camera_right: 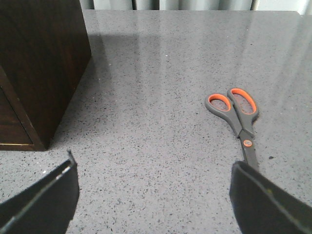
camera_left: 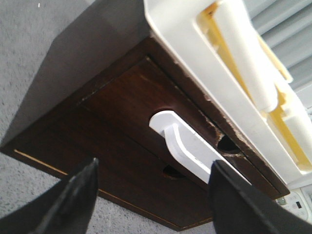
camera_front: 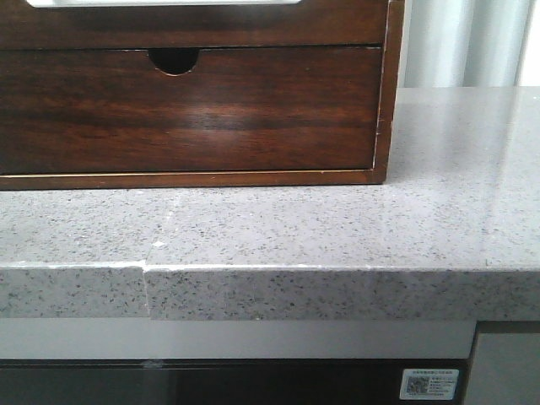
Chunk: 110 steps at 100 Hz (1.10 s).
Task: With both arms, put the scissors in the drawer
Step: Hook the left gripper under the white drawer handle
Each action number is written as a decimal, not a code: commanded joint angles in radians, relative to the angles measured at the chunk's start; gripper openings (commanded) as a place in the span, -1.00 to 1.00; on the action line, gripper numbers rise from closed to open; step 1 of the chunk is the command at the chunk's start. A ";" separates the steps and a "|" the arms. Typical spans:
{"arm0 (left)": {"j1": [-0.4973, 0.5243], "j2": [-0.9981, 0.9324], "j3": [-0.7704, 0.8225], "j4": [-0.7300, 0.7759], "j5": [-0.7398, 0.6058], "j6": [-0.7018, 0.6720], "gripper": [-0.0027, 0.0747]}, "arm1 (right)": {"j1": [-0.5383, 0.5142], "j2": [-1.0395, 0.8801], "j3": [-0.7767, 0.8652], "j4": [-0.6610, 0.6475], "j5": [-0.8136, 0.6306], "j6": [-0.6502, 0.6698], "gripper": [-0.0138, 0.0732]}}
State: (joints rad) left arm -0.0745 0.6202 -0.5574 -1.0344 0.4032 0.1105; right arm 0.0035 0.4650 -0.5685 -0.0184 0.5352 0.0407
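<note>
Grey-orange scissors (camera_right: pixel 237 118) appear only between the open right hand (camera_right: pixel 153 195).

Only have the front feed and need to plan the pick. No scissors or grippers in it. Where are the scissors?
Observer: The scissors lie flat on the counter, blades shut, well apart from the cabinet.
Operator: Right gripper on them?
Observer: No. The right gripper is open and not touching them.
Operator: And the left?
Observer: The left gripper is open, facing the upper drawer, which looks shut. A white handle sticks out at its top edge.
</note>
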 commanded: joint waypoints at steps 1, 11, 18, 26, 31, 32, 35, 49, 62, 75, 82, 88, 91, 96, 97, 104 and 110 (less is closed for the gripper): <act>0.001 0.061 -0.033 -0.161 -0.024 0.101 0.13 | -0.005 0.012 -0.034 0.001 -0.079 -0.004 0.62; 0.001 0.128 -0.033 -0.341 0.016 0.251 0.10 | -0.005 0.012 -0.034 0.001 -0.079 -0.004 0.62; 0.001 0.177 -0.033 -0.470 0.059 0.352 0.10 | -0.005 0.012 -0.034 0.001 -0.079 -0.004 0.62; 0.001 0.231 -0.033 -0.609 0.116 0.488 0.10 | -0.005 0.012 -0.034 0.001 -0.079 -0.004 0.62; 0.001 0.264 -0.033 -0.684 0.153 0.558 0.10 | -0.005 0.012 -0.034 0.001 -0.079 -0.004 0.62; 0.001 0.269 -0.033 -0.695 0.164 0.569 0.10 | -0.005 0.012 -0.034 0.001 -0.079 -0.004 0.62; 0.001 0.291 -0.033 -0.745 0.191 0.622 0.10 | -0.005 0.012 -0.034 0.001 -0.079 -0.004 0.62; 0.001 0.379 -0.043 -0.834 0.280 0.728 0.10 | -0.005 0.012 -0.034 0.001 -0.079 -0.004 0.62; 0.001 0.455 -0.087 -0.834 0.362 0.745 0.10 | -0.005 0.012 -0.034 0.001 -0.079 -0.004 0.62; 0.001 0.524 -0.138 -0.834 0.424 0.763 0.10 | -0.005 0.012 -0.034 0.001 -0.079 -0.004 0.62; 0.001 0.556 -0.162 -0.834 0.450 0.763 0.10 | -0.005 0.012 -0.034 0.001 -0.079 -0.004 0.62; 0.001 0.580 -0.181 -0.834 0.471 0.763 0.10 | -0.005 0.012 -0.034 0.001 -0.079 -0.004 0.62; 0.001 0.594 -0.190 -0.834 0.478 0.763 0.10 | -0.005 0.012 -0.034 0.001 -0.079 -0.004 0.62; 0.001 0.612 -0.201 -0.834 0.485 0.763 0.10 | -0.005 0.012 -0.034 0.001 -0.079 -0.004 0.62; 0.001 0.614 -0.203 -0.834 0.489 0.763 0.10 | -0.005 0.012 -0.034 0.001 -0.079 -0.004 0.62; 0.001 0.634 -0.218 -0.834 0.508 0.763 0.09 | -0.005 0.012 -0.034 0.001 -0.079 -0.004 0.62; 0.001 0.645 -0.222 -0.834 0.520 0.763 0.04 | -0.005 0.012 -0.034 0.001 -0.079 -0.004 0.62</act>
State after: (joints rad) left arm -0.0745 1.2679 -0.7401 -1.7737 0.8544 0.8679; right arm 0.0035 0.4650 -0.5685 -0.0167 0.5335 0.0407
